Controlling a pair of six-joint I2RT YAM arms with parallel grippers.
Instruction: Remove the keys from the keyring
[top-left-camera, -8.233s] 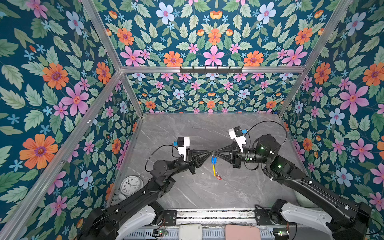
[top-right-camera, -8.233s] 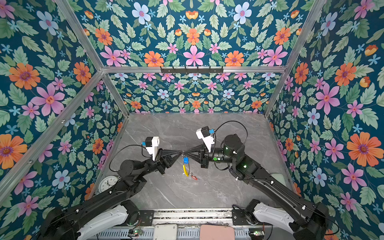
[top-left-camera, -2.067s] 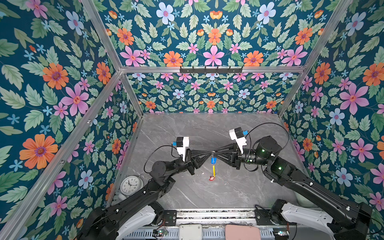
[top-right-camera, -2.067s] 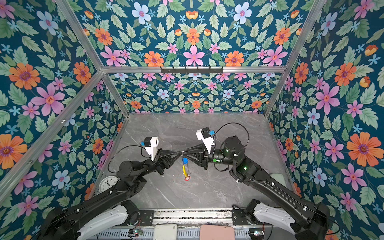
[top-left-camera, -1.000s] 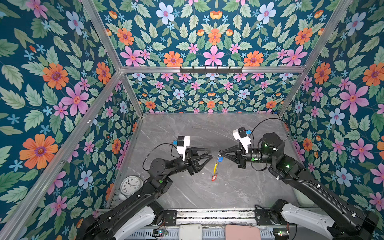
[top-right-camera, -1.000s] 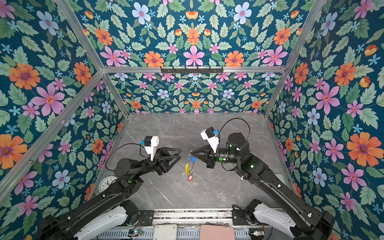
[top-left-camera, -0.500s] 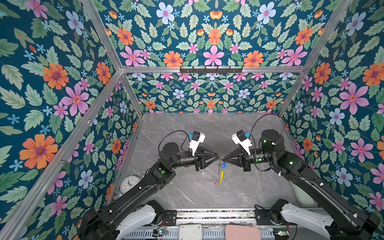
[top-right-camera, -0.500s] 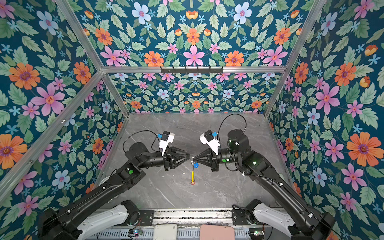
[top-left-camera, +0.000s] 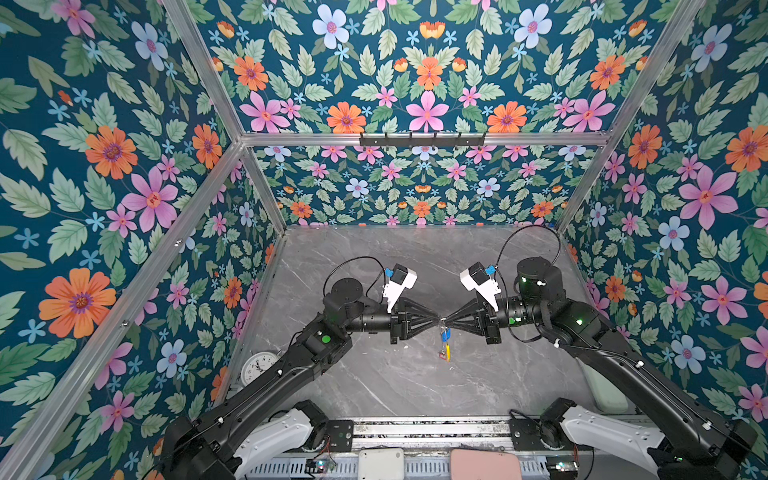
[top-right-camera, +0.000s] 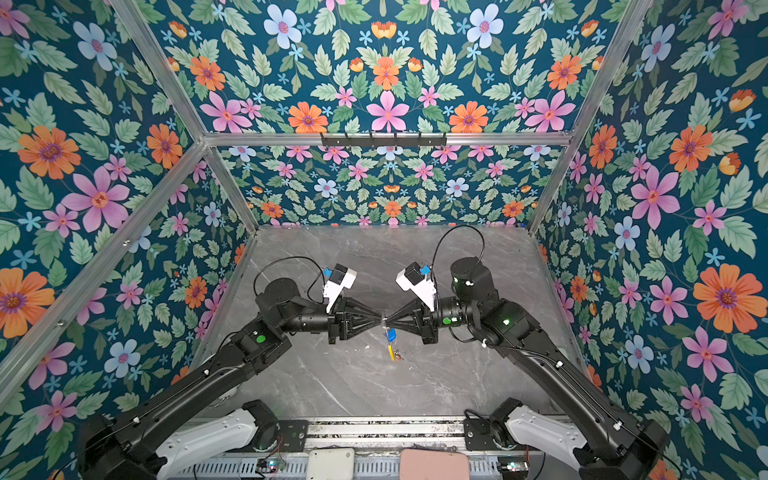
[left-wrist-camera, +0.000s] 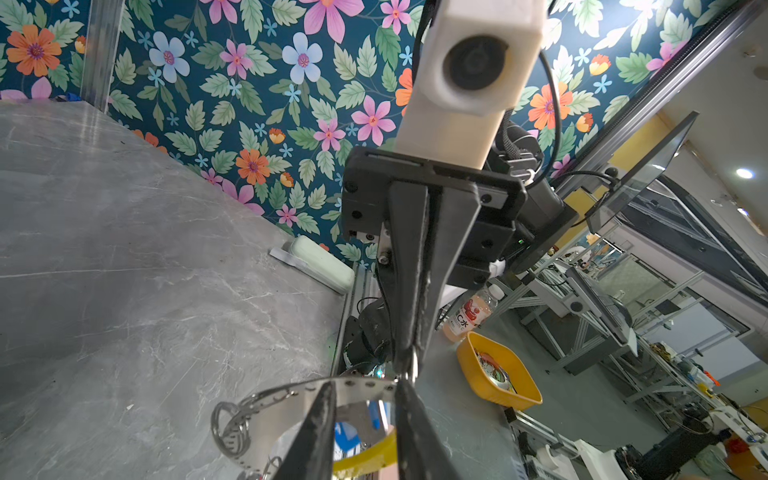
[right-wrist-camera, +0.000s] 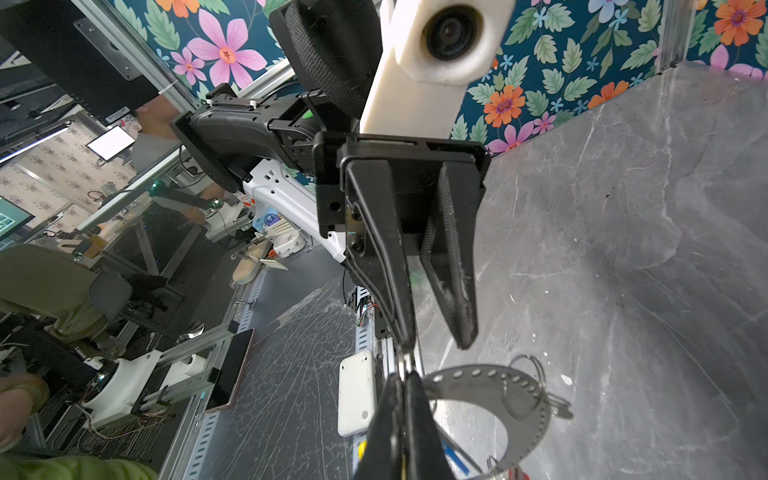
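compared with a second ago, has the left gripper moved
Yes. In a top view the left gripper has swung right, away from the clock, to the keyring held by the right gripper.

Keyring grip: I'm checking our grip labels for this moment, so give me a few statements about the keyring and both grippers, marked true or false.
1. The right gripper is shut on the keyring. True.
2. The left gripper has its jaws pressed together. False: they stand apart.
3. The keyring lies loose, clear of both grippers. False: it hangs at the grippers' meeting tips.
4. A blue tag hangs from the keyring. True.
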